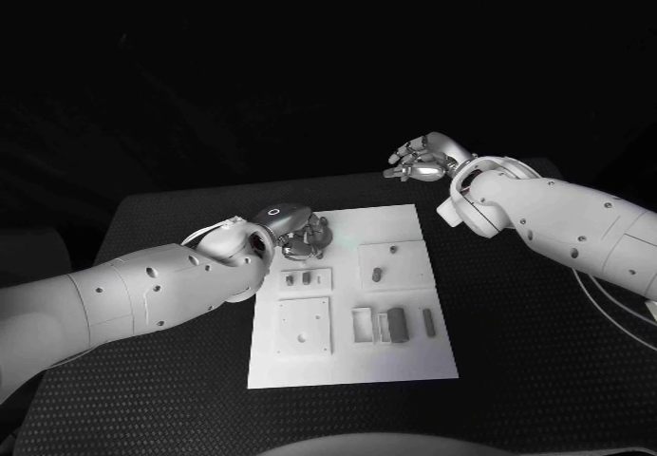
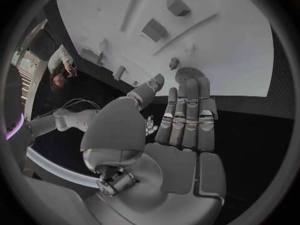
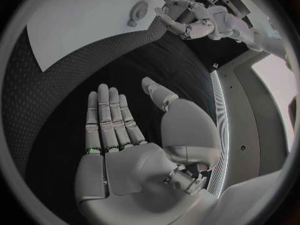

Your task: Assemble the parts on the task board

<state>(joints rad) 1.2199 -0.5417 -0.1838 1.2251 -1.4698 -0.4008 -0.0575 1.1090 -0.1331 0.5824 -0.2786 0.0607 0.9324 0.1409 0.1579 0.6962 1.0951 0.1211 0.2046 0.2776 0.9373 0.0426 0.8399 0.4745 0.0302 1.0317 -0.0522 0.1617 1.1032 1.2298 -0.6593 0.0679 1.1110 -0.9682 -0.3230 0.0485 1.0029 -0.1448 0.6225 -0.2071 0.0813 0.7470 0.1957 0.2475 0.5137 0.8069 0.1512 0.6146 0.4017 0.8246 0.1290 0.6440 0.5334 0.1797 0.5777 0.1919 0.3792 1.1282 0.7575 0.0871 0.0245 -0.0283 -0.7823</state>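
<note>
The left hand (image 1: pixel 304 236) is at the far left corner of the task board (image 1: pixel 397 220), its fingers (image 2: pixel 187 116) stretched out side by side and the thumb set slightly apart; the left wrist view shows the palm bare, the fingertips pointing toward the board's edge, and nothing gripped. Whether the fingertips touch the board cannot be told. The right hand (image 1: pixel 419 160) is raised beyond the far right corner of the board, over the black table (image 1: pixel 534 361) and well apart from every part; in the right wrist view its fingers (image 3: pixel 107 116) lie flat and straight with the thumb spread to the side, so it too is released and holds nothing. The white board lies in the middle of the table, reaching from near the far edge toward the near one. On it, just beside the left hand, a small square plate (image 1: pixel 306 279) carries short grey pegs. Across from it, on the board's right half, a second raised square (image 1: pixel 390 262) holds a small upright peg. Toward the near left corner sits a larger square plate (image 1: pixel 304 327) with small holes. Near the middle of the near half stand a white frame (image 1: pixel 365 323) and a dark grey block (image 1: pixel 397 323) side by side, with a slim grey pin (image 1: pixel 428 323) close to the right edge.
</note>
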